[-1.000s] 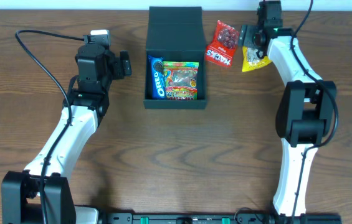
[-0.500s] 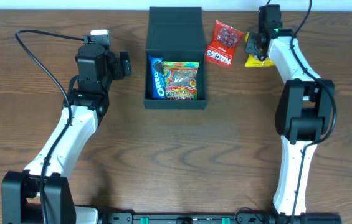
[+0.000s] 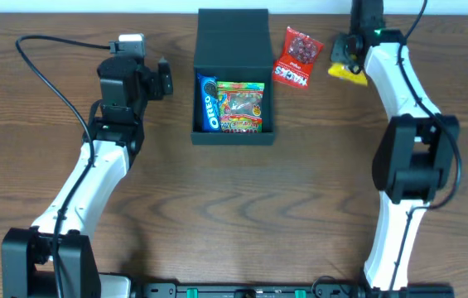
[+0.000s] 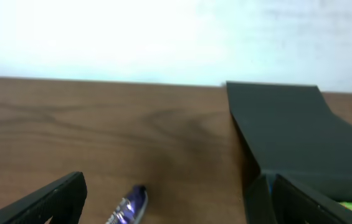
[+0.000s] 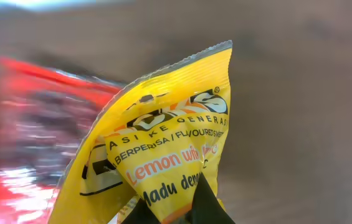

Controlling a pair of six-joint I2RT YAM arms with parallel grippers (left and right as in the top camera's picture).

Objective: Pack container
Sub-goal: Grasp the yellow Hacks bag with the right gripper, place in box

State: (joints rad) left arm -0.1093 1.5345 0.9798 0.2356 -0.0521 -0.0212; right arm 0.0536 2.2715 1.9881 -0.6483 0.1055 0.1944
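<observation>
Right claw [image 3: 348,63] pinched yellow packet [image 5: 163,146], well right of container [image 3: 232,37], red packet [image 3: 293,60] between; left claw [image 3: 166,80] spread, near container's left side.

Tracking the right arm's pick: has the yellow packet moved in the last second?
Yes. The yellow packet has shifted right and slightly up-frame, away from the unmoved red packet.

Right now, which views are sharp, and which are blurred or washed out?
Overhead: sharp, evenly lit, the container clear. Left wrist: soft, the wall burnt out to white. Right wrist: the yellow packet sharp, the red packet behind it smeared.
</observation>
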